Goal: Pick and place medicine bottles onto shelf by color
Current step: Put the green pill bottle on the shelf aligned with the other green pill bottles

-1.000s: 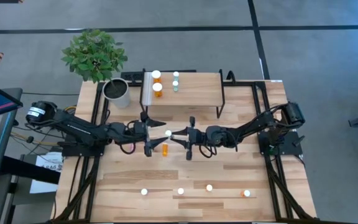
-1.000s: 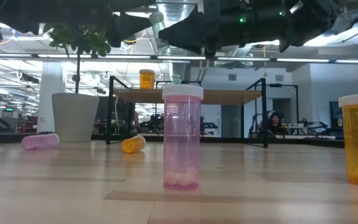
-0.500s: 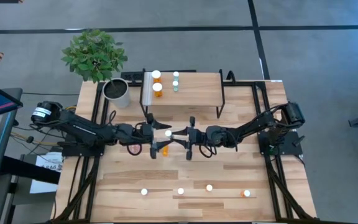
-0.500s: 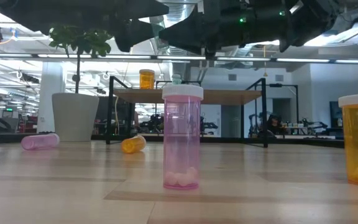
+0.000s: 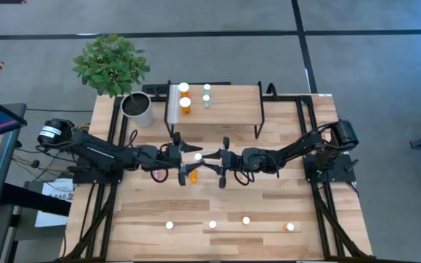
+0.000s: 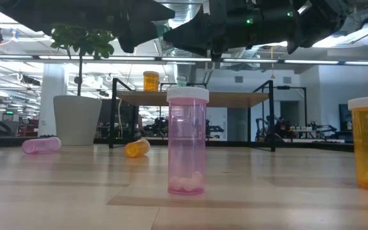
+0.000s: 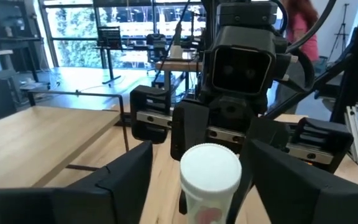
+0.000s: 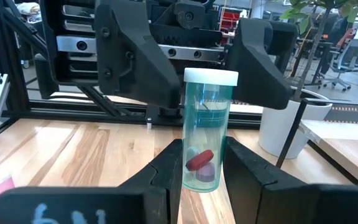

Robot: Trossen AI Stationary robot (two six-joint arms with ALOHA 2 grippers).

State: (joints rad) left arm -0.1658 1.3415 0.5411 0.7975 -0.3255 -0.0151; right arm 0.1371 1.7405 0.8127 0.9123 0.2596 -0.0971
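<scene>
Held bottle: a pale teal-green medicine bottle [image 8: 207, 127] with a white cap, upright, in mid-air above the middle of the desk [image 5: 232, 208]; a red pill shows at its bottom.
Right gripper [image 8: 202, 163]: jaws clamped on the lower body of the teal-green bottle, pads on either side of it.
Left gripper [image 7: 194, 165]: facing the right one, fingers [image 8: 135, 53] spread on either side of the bottle's capped end; jaws open and not pressing it, as far as the wrist views show.
Step, as judged: a hand-over between the two arms, left taking from right.
Risk, release too soon: if the right jaws let go before the left have bitten, the bottle would drop onto the desk and may roll.
Risk, off-centre bite: the left jaws stand near the cap; a grip on the smooth cap alone could let the bottle tilt or slip out.
Risk, both pulling: if both arms hold and one moves off, the bottle could twist or pop free.
Below: an orange bottle [image 5: 193, 175] lies on the desk just under the grippers; a dropped bottle could knock it.
Shelf [image 5: 232, 106]: near the far edge, already carrying orange bottles [image 5: 185, 98] and pale green ones [image 5: 207, 96] at its left end; a careless placing there could topple them.
Left to sort: four bottles stand along the near side of the desk [image 5: 229, 222].
</scene>
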